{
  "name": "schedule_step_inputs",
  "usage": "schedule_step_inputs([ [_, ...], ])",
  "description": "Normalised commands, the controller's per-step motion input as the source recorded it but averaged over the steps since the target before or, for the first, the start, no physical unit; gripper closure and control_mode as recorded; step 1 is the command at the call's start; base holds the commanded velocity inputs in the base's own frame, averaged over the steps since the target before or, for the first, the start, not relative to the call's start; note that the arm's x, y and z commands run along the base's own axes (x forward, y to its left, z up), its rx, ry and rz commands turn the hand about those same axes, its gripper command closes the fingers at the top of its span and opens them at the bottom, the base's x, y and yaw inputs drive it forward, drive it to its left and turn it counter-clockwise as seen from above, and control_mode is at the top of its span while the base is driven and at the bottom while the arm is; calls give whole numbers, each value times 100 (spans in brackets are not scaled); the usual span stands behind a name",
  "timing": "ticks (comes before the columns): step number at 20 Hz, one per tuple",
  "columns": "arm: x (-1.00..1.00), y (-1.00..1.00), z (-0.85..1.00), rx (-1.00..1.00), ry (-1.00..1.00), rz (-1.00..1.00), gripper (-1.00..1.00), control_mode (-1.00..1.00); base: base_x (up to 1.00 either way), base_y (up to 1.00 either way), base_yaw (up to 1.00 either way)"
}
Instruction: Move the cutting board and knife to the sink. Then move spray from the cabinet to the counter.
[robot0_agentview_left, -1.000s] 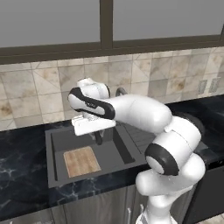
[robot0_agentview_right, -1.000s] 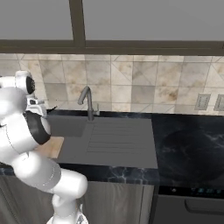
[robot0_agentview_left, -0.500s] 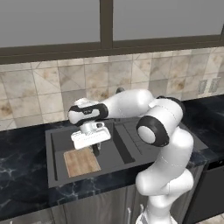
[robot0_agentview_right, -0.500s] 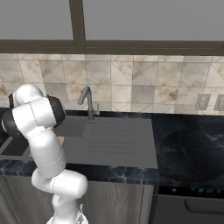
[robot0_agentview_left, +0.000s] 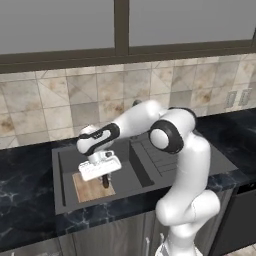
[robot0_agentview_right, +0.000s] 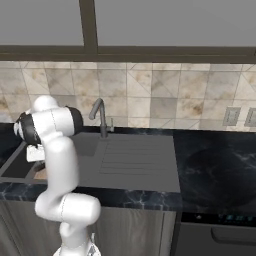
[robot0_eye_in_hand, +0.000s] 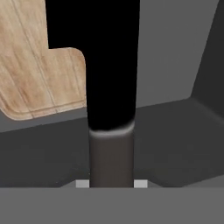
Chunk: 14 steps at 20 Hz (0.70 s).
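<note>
Jaws of the gripper (robot0_agentview_left: 104, 178) are clamped on the knife (robot0_eye_in_hand: 109, 78) by its grey handle, so the black blade runs straight out from the hand and ends out of frame in the hand view. In that view the blade crosses in front of the cutting board (robot0_eye_in_hand: 39, 65), whose rounded corner shows to the blade's left on the grey sink floor. From the left base camera the gripper hangs low inside the sink (robot0_agentview_left: 65, 195), just above the near right part of the cutting board (robot0_agentview_left: 89, 188), which lies flat on the basin floor against its left half. Whether the knife tip touches the board cannot be told. Black marble surface (robot0_agentview_left: 25, 210) runs around the sink on the near and left sides. Seen from the right base camera, the faucet (robot0_agentview_right: 100, 116) stands at the back edge of the sink, and beyond it rises the tiled wall (robot0_agentview_right: 165, 100) under a dark-framed window (robot0_agentview_right: 87, 30).
</note>
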Motion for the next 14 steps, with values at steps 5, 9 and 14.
schedule_step_inputs([
  [5,23,18,-31,0,0,0,100,-100,0,0,0],
  [9,40,10,-30,0,0,0,100,-100,0,0,0],
  [14,49,12,-41,0,0,-1,100,-100,0,0,0],
])
